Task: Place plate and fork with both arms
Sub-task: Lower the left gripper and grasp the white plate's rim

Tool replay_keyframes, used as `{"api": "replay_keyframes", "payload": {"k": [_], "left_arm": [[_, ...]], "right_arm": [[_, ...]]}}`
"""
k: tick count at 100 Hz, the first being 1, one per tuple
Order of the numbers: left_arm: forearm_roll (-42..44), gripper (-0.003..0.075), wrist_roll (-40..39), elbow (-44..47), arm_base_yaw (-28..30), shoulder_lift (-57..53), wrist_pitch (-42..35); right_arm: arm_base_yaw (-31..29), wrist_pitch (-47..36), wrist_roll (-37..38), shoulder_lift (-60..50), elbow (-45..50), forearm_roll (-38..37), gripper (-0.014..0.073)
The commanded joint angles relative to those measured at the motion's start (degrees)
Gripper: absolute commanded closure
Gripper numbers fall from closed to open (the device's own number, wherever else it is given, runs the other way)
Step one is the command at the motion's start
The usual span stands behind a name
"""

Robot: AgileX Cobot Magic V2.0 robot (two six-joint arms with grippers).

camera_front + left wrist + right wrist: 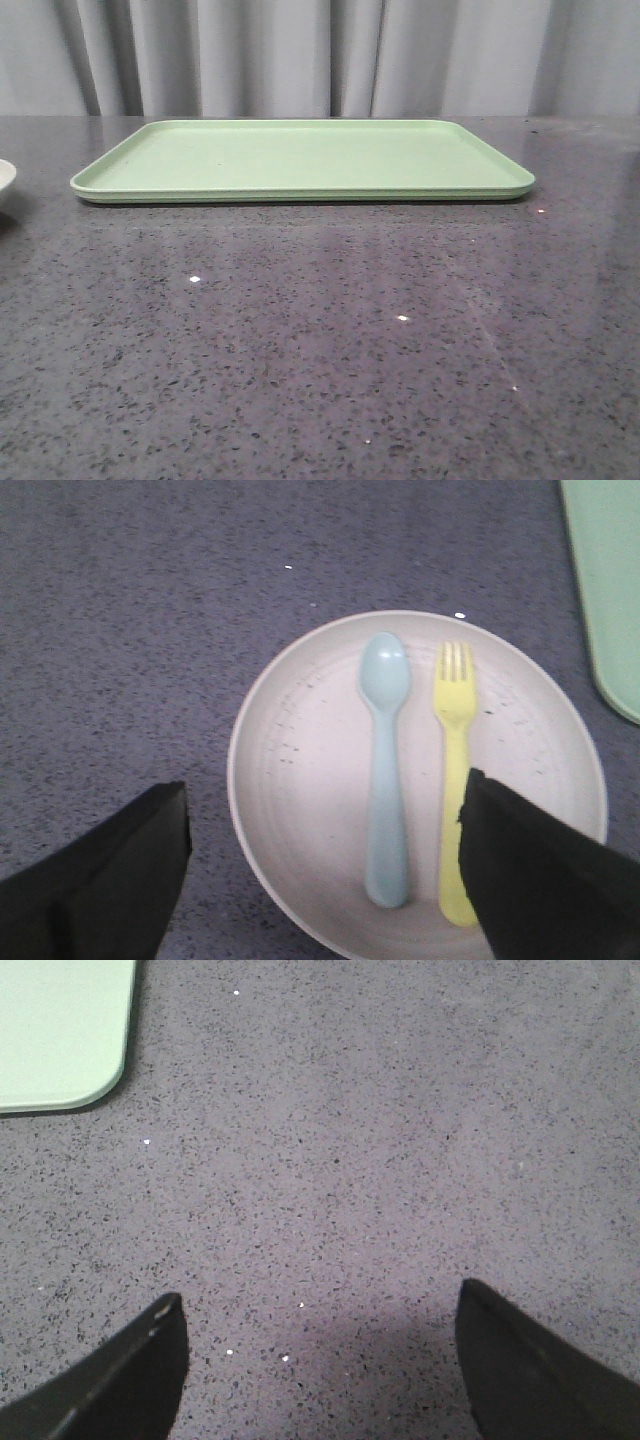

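A light-green tray (300, 160) lies flat on the dark speckled bench (320, 350), toward its far edge and roughly centred between left and right, in front of a grey curtain (300, 55). Nothing rests on the tray in the front view.

The plate (300, 780) sits on the bench near its left edge; in the front view only a sliver of its pale rim (5, 180) shows at the frame's border, well apart from the tray's left end. The left wrist view gives it fully: plain cream-white with a raised rim. Inside it lie two utensils side by side, parallel and not touching. One is a pale blue spoon (385, 770); the other is the yellow fork (455, 770), which lies on the side of the plate nearer the tray. The fork's handle end reaches close to the plate's rim, and part of it seems to pass behind one dark finger, though the overlap makes that hard to judge. A corner of the tray is visible just beside the plate, with a strip of bench between them.

The left tool (325, 880) hangs above the plate with its fingers spread wide, holding nothing.

The right tool (320, 1360) is likewise spread wide and holds nothing, over bare bench, with a rounded corner of the tray some way off.
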Motion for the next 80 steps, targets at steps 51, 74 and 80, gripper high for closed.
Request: {"api": "replay_keyframes", "payload": {"k": [51,74,80], "left_arm": [[-14.9,0.0174,15.3,-2.6,11.8,21.4,-8.7],[-15.2,0.0174,15.5,-2.7,12.8,26.1,-9.6],[-15.3,0.0174,15.5,-2.7,12.8,27.0,-9.6]], "right_arm": [[-0.3,-3.4,-0.2,0.7,-2.0,-0.4,0.0037],[-0.3,-2.9,-0.2,0.7,-2.0,-0.4,0.0037],[-0.3,-2.8,-0.2,0.7,-2.0,-0.4,0.0037]]}}
